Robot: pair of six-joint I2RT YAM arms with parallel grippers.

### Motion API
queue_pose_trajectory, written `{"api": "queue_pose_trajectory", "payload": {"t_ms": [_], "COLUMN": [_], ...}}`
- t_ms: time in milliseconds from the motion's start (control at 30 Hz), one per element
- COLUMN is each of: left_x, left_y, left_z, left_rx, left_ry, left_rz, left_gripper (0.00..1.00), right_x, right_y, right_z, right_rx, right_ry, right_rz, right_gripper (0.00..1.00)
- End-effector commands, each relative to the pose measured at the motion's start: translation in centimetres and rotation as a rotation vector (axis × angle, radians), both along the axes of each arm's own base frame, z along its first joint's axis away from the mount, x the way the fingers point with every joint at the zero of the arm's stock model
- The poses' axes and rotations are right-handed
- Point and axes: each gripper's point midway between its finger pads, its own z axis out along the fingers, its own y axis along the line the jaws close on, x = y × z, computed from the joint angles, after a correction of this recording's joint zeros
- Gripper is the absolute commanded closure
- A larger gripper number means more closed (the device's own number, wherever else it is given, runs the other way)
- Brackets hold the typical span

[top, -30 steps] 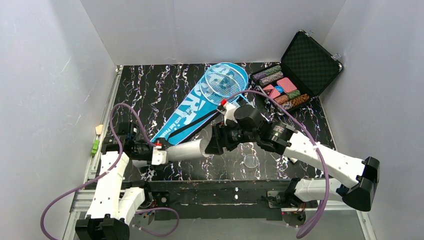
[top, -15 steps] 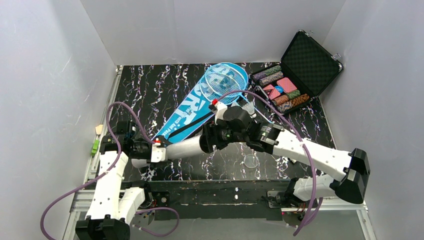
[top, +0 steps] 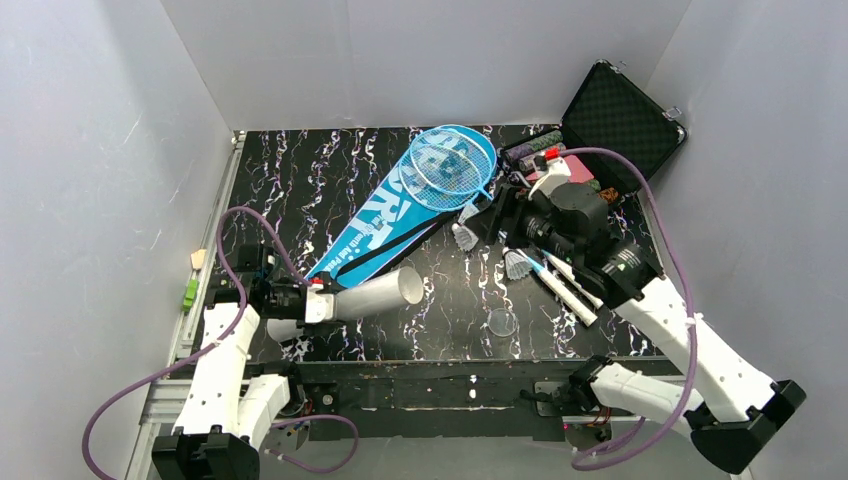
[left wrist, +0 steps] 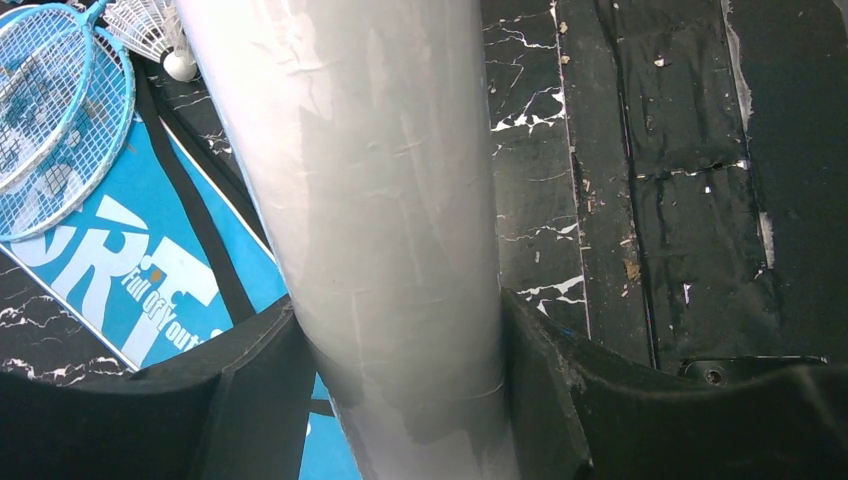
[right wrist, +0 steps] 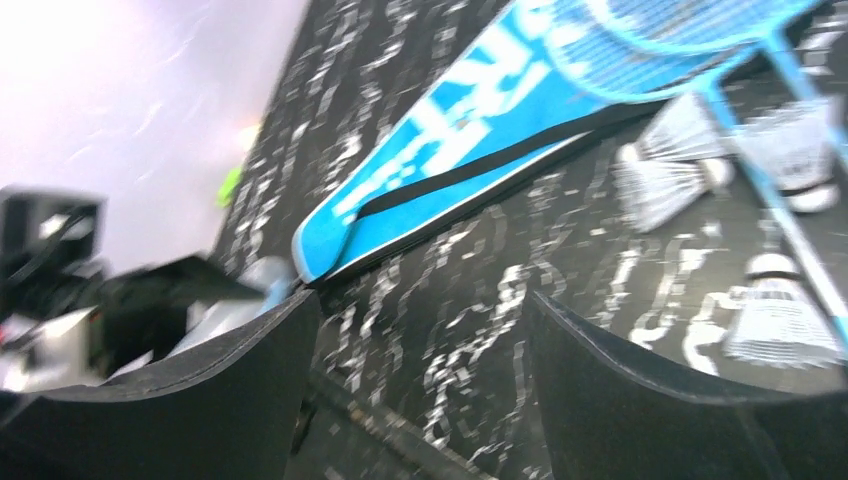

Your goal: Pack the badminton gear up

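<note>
The long white tube [top: 372, 294] is clenched in the left fingers [left wrist: 240, 400], its open mouth pointed across the worktop [top: 330, 180] at the white feather shuttlecocks [top: 465, 237], lying nearer the spread, empty right fingers [right wrist: 650, 400].

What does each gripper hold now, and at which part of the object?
The left gripper holds the long white tube, its fingers clamping both sides partway along its length. The right gripper is open and holds nothing.
</note>
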Motion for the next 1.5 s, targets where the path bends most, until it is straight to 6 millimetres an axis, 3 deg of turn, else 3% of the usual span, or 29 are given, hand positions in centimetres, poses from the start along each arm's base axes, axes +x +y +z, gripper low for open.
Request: {"api": "queue_pose_trajectory", "payload": {"t_ms": [0, 100, 233, 400, 567, 767, 1100, 1167, 1300, 1467], "left_x": [0.1, 0.2, 0.1, 0.3, 0.4, 0.3, 0.3, 0.3, 0.1, -0.1], "left_y": [-0.4, -0.4, -0.4, -0.5, -0.6, -0.6, -0.6, -0.6, -0.5, -0.7], "left_z": [0.5, 0.7, 0.7, 1.1, 1.2, 1.2, 0.9, 0.9, 0.7, 0.8], "left_rx": [-0.035, -0.045, -0.048, -0.06, -0.068, -0.067, -0.067, -0.067, -0.061, -0.071], "left_ry": [-0.013, 0.002, 0.016, 0.02, 0.02, 0.023, 0.03, 0.031, 0.029, 0.033], "left_rz": [0.009, 0.027, 0.034, 0.041, 0.043, 0.044, 0.044, 0.044, 0.038, 0.027], "left_gripper": [0.91, 0.92, 0.92, 0.92, 0.92, 0.92, 0.93, 0.93, 0.93, 0.93], "right_x": [4.9, 8.0, 11.1, 13.8, 15.3, 16.1, 15.6, 15.8, 16.1, 16.2], "right_y": [-3.7, -4.8, -4.0, -2.9, -1.6, -0.9, -1.6, -1.8, -1.7, -2.2], "right_z": [-6.2, -10.2, -14.4, -17.5, -20.2, -22.5, -24.6, -24.7, -24.6, -24.4], "right_rx": [-0.231, -0.446, -0.598, -0.688, -0.723, -0.774, -0.841, -0.848, -0.849, -0.882], "right_ry": [0.056, 0.102, 0.143, 0.177, 0.213, 0.242, 0.259, 0.251, 0.233, 0.225], "right_rz": [-0.199, -0.276, -0.283, -0.294, -0.281, -0.287, -0.296, -0.302, -0.301, -0.315], "right_gripper": [0.17, 0.16, 0.16, 0.17, 0.2, 0.32, 0.38, 0.45, 0.75, 0.77]}}
